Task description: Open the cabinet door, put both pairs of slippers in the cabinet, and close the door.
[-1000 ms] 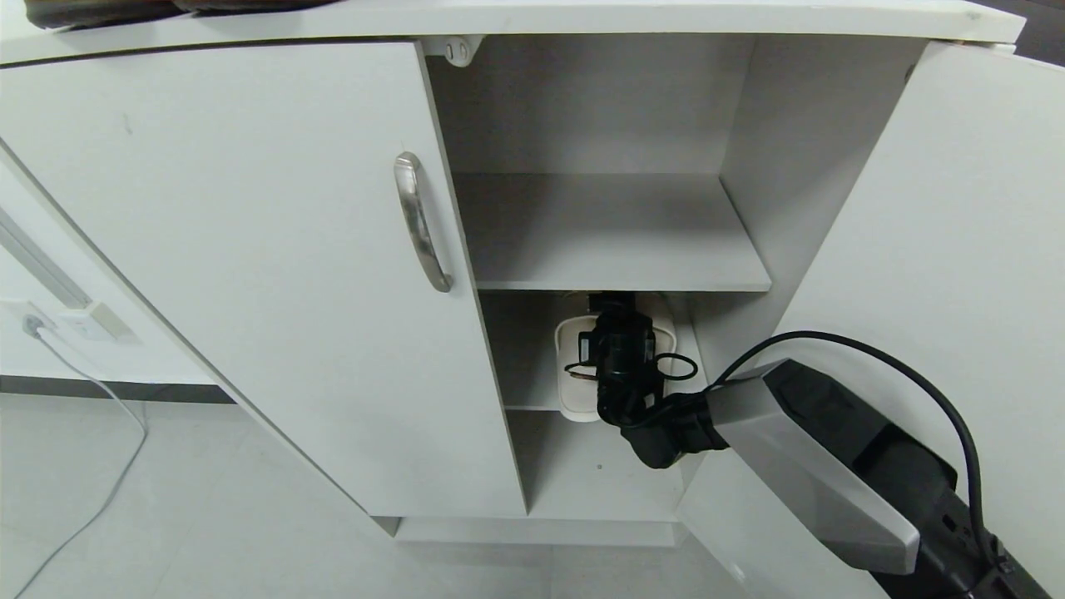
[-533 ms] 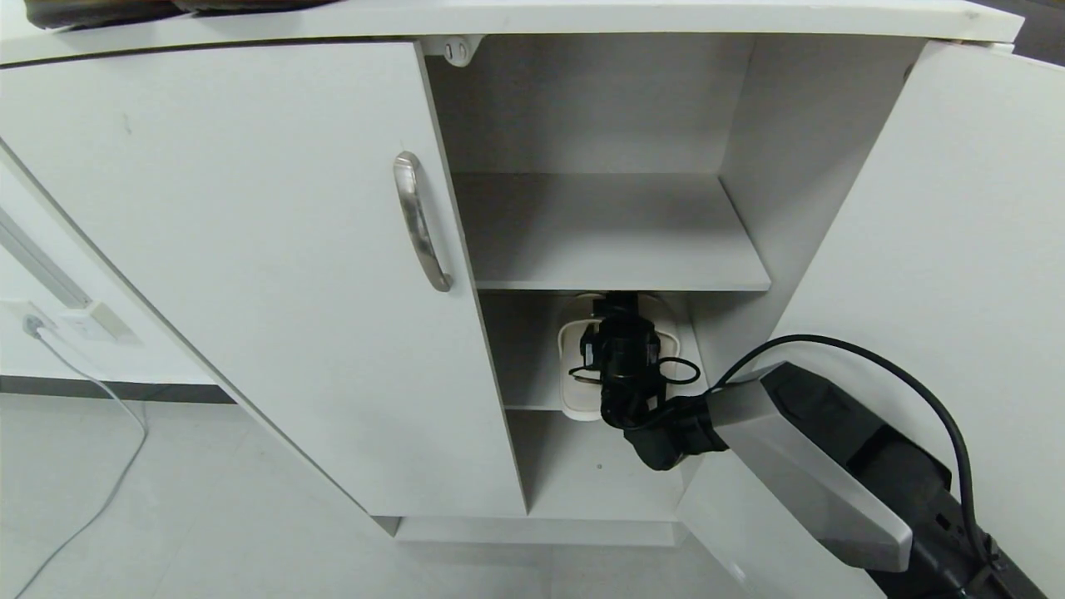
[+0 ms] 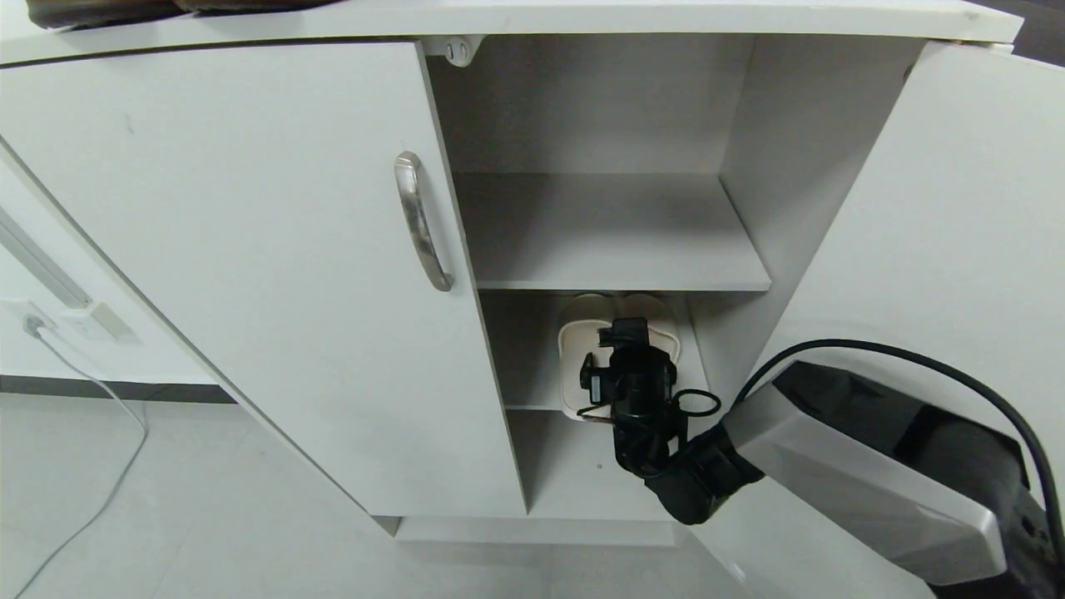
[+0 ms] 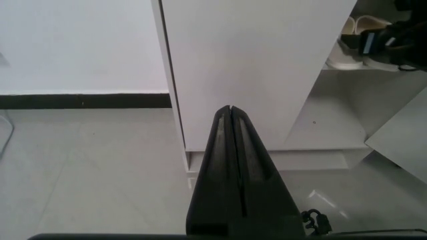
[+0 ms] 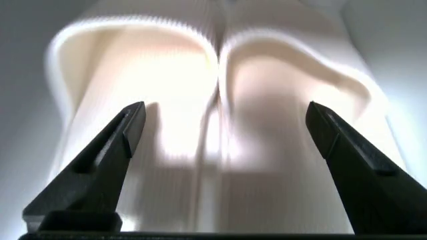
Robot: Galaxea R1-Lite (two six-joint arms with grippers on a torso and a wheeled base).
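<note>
Wall socket and trailing cable beside the work area

A grey cable (image 3: 145, 429) runs from the socket (image 3: 33, 324) down to the pale floor (image 3: 208, 532) and curves away below it. A white box (image 3: 96, 323) sits just beside the socket, a grey strip (image 3: 42, 266) slants up the wall above it, and a dark skirting (image 3: 116, 389) runs below. Dark items (image 3: 100, 10) lie high above the socket.

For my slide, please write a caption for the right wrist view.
Open right gripper facing cream slippers set side by side.
</note>
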